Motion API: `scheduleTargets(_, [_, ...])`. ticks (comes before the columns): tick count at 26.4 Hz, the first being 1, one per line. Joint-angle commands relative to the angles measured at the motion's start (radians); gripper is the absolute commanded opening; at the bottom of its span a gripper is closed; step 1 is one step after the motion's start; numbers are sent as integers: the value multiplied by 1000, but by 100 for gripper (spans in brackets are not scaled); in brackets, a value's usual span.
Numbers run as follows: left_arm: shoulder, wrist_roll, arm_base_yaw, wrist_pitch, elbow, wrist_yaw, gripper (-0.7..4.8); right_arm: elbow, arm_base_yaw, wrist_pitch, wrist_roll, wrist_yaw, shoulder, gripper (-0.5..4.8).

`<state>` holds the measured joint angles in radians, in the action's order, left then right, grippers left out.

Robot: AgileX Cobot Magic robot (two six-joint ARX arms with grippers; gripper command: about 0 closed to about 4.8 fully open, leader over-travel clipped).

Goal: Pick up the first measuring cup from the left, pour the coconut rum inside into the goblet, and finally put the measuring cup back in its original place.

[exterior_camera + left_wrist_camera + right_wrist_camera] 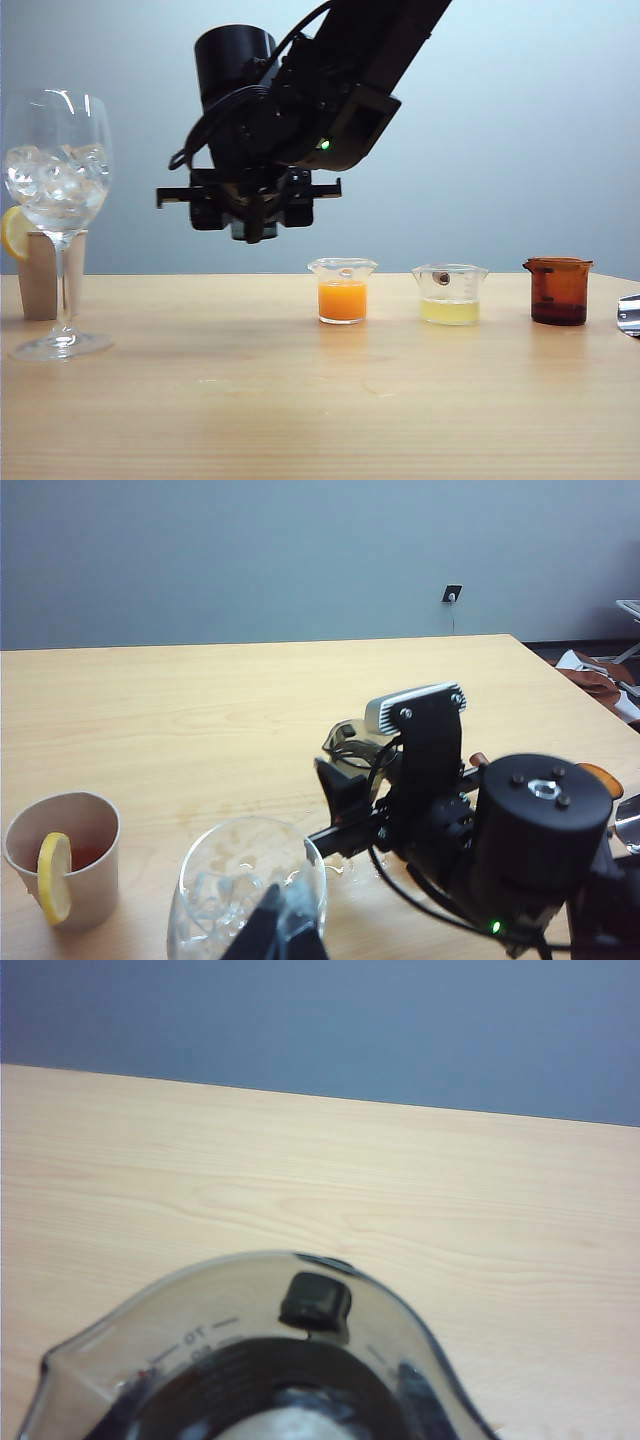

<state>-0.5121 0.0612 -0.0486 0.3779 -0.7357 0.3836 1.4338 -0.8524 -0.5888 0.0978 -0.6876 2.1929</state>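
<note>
High over the middle of the table in the exterior view, my right gripper [252, 215] is shut on the measuring cup [250, 1345]. The smoky cup fills the near part of the right wrist view, and its dark markings show. The arm hides most of it in the exterior view. From the left wrist view the cup [348, 745] hangs just beyond the goblet [245, 895]. Whether coconut rum is in the cup I cannot tell. The goblet [58, 190] stands at the far left, holding ice cubes. My left gripper [278, 930] sits shut, close in front of the goblet's bowl.
A paper cup [40, 275] with a lemon slice [14, 232] stands behind the goblet. Three cups stand in a row to the right: orange [342, 291], pale yellow [450, 295] and amber-brown [558, 291]. Wet drops [345, 868] lie on the table by the goblet.
</note>
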Motion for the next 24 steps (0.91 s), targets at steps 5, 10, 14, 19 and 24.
scheduleTargets(5, [2, -2, 1, -21, -6, 2, -5, 2, 40, 72, -45, 71, -89, 17])
scheduleTargets(10, [2, -2, 1, -21, -6, -2, -5, 2, 68, 112, -46, 137, -146, 8])
scheduleTargets(14, [2, -2, 1, -21, -6, -3, -5, 2, 91, 123, -45, 227, -191, 0])
scheduleTargets(19, [2, -2, 1, -23, -6, -5, -5, 2, 150, 191, -43, 467, -289, 0])
scheduleTargets(24, [2, -2, 1, -40, -6, -5, -5, 2, 180, 229, -42, 687, -355, 0])
